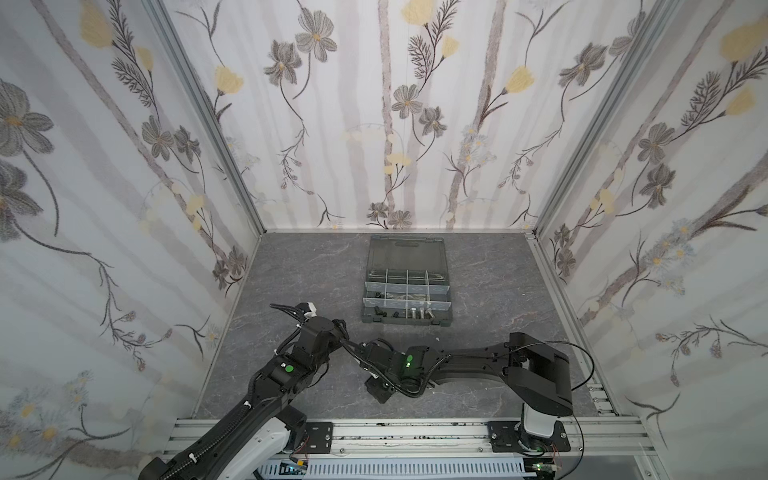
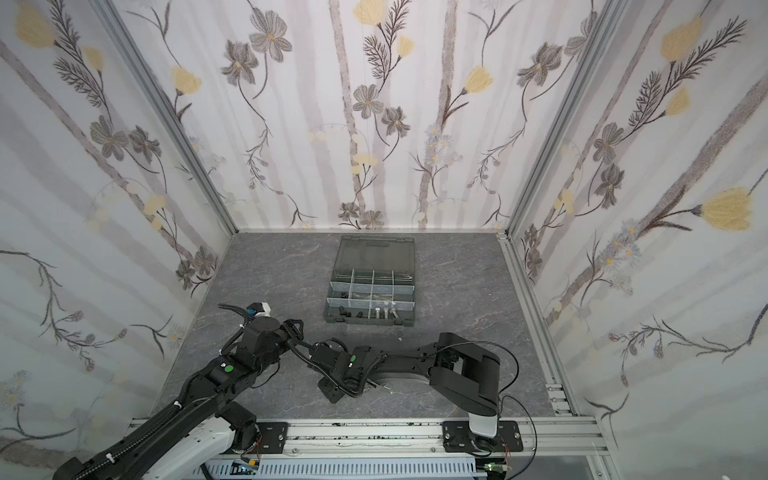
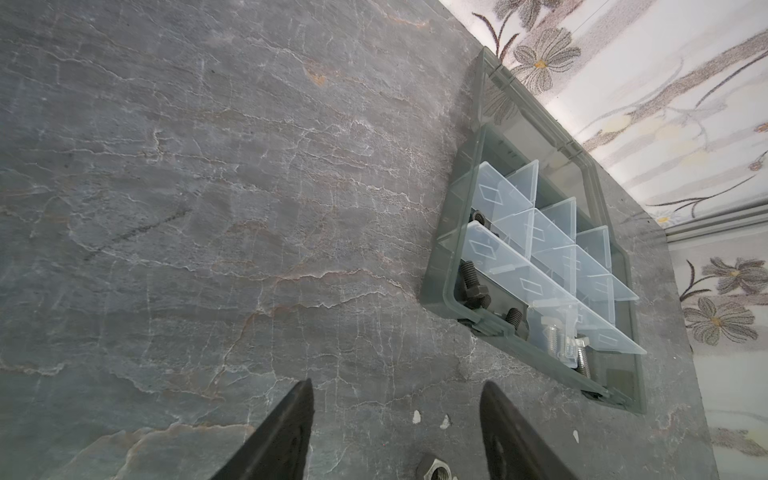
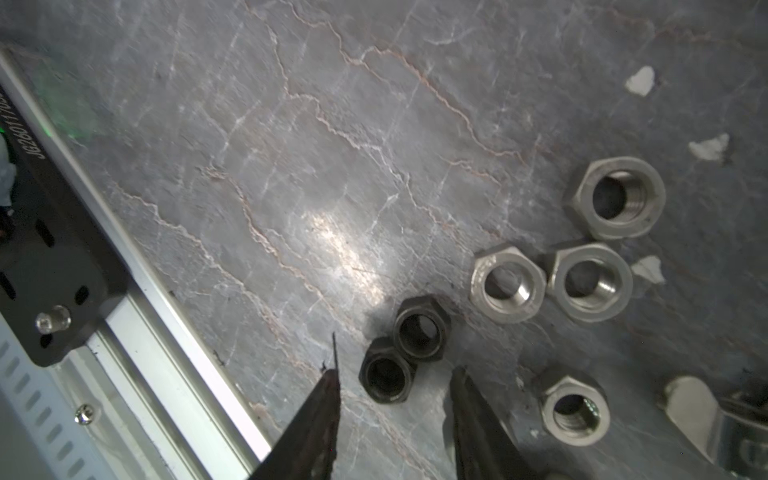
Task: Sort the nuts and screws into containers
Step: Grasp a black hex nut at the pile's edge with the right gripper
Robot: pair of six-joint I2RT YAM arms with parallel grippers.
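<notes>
Black nut (image 4: pixel 384 397) sits between the right gripper's (image 4: pixel 395 374) parted jaws.

- The dark grey plastic organiser case (image 1: pixel 407 325) sits toward 12 o'clock on the grey marbled tabletop (image 1: pixel 291 270), with its smoky hinged lid (image 1: pixel 405 253) lying open at its 12 o'clock edge.
- In its 6 o'clock row of cells, stubby black screws (image 1: pixel 376 310) lie at 9 o'clock of the silver hex-head bolts (image 1: pixel 419 313).
- Two black hex nuts (image 4: pixel 422 328) touch on the tabletop, one between the spread fingers of my right gripper (image 4: pixel 395 372). Four silver hex nuts (image 4: pixel 508 283) lie just beside them.
- One silver hex nut (image 3: pixel 434 469) lies below the gap in my left gripper (image 3: pixel 397 384).
</notes>
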